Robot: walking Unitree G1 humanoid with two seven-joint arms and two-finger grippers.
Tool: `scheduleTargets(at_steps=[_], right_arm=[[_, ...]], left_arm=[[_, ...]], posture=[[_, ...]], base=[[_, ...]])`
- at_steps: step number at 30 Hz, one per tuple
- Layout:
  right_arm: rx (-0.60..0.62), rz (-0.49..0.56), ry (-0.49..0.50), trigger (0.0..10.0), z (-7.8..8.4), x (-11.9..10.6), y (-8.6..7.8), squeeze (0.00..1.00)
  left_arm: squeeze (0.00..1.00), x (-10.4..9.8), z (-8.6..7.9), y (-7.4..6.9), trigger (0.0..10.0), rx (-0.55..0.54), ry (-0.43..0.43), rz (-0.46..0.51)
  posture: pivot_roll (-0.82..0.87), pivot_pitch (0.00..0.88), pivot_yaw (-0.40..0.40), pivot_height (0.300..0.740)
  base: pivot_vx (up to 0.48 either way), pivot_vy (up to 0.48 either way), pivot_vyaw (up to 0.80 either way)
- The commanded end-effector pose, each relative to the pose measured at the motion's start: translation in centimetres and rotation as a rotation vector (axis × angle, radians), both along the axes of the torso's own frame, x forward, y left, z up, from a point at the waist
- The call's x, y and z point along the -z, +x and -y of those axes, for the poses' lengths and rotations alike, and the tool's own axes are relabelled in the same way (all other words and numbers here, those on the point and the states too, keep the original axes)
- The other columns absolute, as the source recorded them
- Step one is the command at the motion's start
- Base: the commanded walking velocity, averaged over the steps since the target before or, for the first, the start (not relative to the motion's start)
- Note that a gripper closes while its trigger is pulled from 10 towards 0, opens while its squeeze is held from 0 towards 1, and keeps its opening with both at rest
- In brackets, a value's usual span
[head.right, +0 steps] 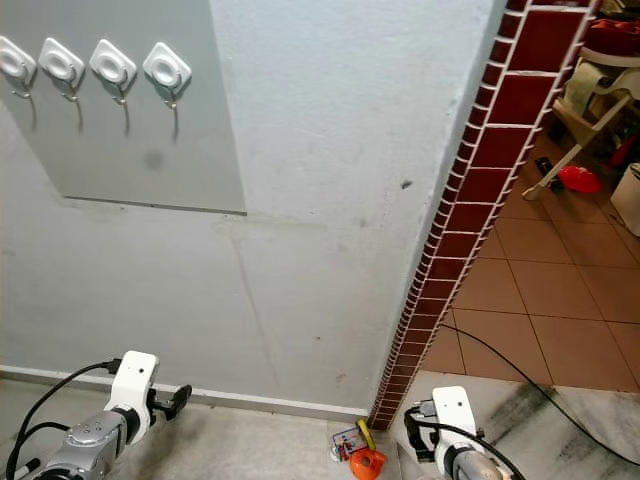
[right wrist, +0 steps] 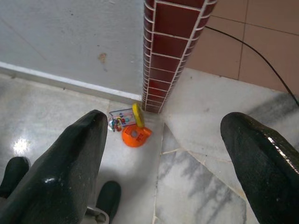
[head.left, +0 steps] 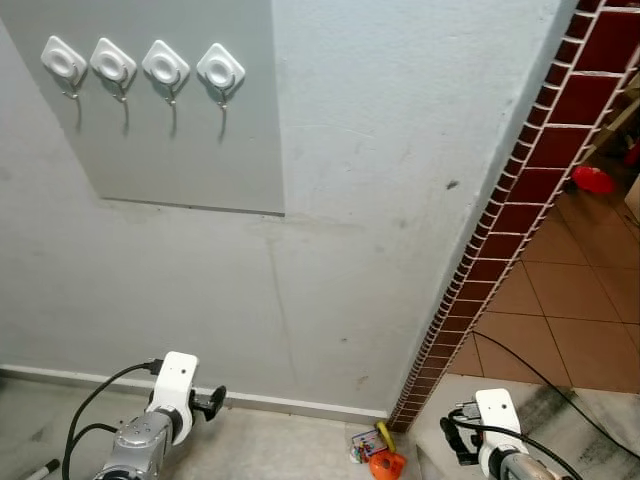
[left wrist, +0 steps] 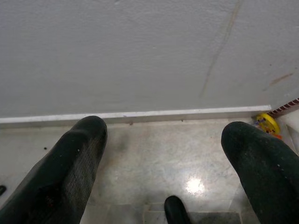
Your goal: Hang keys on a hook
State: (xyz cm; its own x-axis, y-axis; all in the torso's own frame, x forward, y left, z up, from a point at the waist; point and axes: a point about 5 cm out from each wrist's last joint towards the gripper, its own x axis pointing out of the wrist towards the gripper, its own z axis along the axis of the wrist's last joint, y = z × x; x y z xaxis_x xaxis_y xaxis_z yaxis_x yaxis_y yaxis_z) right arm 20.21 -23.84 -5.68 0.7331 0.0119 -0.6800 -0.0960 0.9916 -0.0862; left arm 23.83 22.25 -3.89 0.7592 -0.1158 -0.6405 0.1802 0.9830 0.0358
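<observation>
Keys [right wrist: 127, 122], a small bunch with orange and yellow tags, lie on the floor [right wrist: 56, 121] at the foot of the brick-tiled wall edge [right wrist: 173, 51], ahead of and between the spread, empty fingers [right wrist: 60, 172] of the right gripper [right wrist: 161, 168]; the left gripper [left wrist: 163, 172], likewise spread and empty, faces bare wall with the keys off to its far side. Judged stage: pickup not yet begun, so the next move calls for lowering the right gripper onto the bunch, then raising it to the four hooks [head.left: 220, 72] high on the grey panel [head.left: 190, 140]. Key ring and individual keys are too small to make out.
</observation>
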Motion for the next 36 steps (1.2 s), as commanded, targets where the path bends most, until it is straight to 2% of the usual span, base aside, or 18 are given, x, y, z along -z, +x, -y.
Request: scheduleTargets(at_steps=[1, 4, 8, 13, 20, 24, 28, 32, 36], right_arm=[[-0.011, -0.007, -0.013, 10.0, 0.2, 0.0, 0.0, 0.0], [-0.021, -0.021, -0.01, 10.0, 0.1, 0.2, -0.4, 0.0], [-0.023, -0.034, -0.003, 10.0, -0.1, 0.5, -0.8, 0.0], [-0.008, -0.047, 0.004, 10.0, -0.2, 0.8, -1.3, 0.0], [0.02, -0.063, 0.016, 10.0, -0.3, 1.1, -1.8, 0.0], [0.004, -0.077, 0.032, 10.0, -1.2, 1.5, -2.1, 0.0], [-0.021, -0.082, 0.044, 10.0, -2.2, 1.7, -2.0, 0.0], [-0.013, -0.083, 0.049, 10.0, -2.4, 1.8, -2.1, 0.0], [0.001, -0.088, 0.049, 10.0, -2.4, 1.9, -2.4, 0.0]], left_arm=[[0.0, -0.4, -0.3, 0.4, 10.0, 0.009, 0.01, 0.018], [0.0, -0.1, 0.0, 0.0, 10.0, 0.043, 0.01, 0.008], [0.0, 0.2, 0.1, -0.4, 10.0, 0.037, 0.003, -0.005], [0.0, 0.8, 1.2, -1.1, 10.0, 0.08, -0.017, -0.016], [0.0, 1.2, 2.0, -1.4, 10.0, 0.047, -0.052, -0.026], [0.0, 1.6, 2.4, -1.9, 10.0, 0.051, -0.052, -0.046], [0.0, 2.0, 2.6, -2.1, 10.0, 0.027, -0.043, -0.077], [0.0, 2.4, 2.7, -2.5, 10.0, -0.013, -0.041, -0.099], [0.0, 2.7, 3.6, -2.9, 10.0, 0.0, -0.057, -0.102]], posture=[[0.02, 0.0, 0.016, 0.74], [0.03, 0.0, 0.019, 0.74], [0.01, 0.0, 0.017, 0.74], [-0.01, 0.0, 0.006, 0.74], [0.0, 0.0, -0.022, 0.74], [-0.01, 0.0, -0.026, 0.74], [-0.01, 0.0, -0.02, 0.74], [-0.02, 0.0, -0.009, 0.74], [-0.01, 0.0, 0.005, 0.74]], base=[[0.0, 0.0, 0.0], [0.0, 0.0, 0.0], [0.0, 0.0, 0.0], [0.0, 0.0, 0.0], [0.0, 0.0, 0.0], [0.0, 0.0, 0.0], [0.0, 0.0, 0.0], [0.0, 0.0, 0.0], [0.0, 0.0, 0.0]])
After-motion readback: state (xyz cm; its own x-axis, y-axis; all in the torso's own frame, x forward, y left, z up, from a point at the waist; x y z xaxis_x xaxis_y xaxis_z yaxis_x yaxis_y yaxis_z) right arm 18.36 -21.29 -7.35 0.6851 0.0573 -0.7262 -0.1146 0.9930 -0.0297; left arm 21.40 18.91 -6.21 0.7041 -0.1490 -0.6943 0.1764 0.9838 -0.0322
